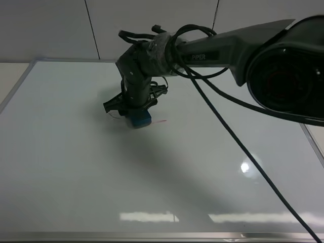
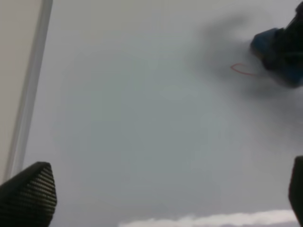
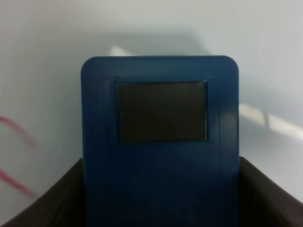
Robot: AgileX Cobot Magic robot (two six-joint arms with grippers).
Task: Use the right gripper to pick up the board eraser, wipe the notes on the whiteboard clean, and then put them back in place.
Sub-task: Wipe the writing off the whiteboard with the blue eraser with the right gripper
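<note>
Board eraser (image 3: 160,142) blue, dark square patch (top face), pinched by right pincer (image 1: 135,113).

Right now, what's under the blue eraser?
The glossy white whiteboard lies under the small blue rectangular board eraser. Beside it, thin red marker strokes show; any ink beneath is covered.

Whiteboard (image 1: 71,172): left half and near edge lie open to a reach. Right claw (image 1: 135,112) stands on the board left of centre, clamped on the board eraser (image 1: 139,121). Its arm (image 1: 228,48) spans the upper right. A black cable (image 1: 243,152) slants across the right half.
</note>
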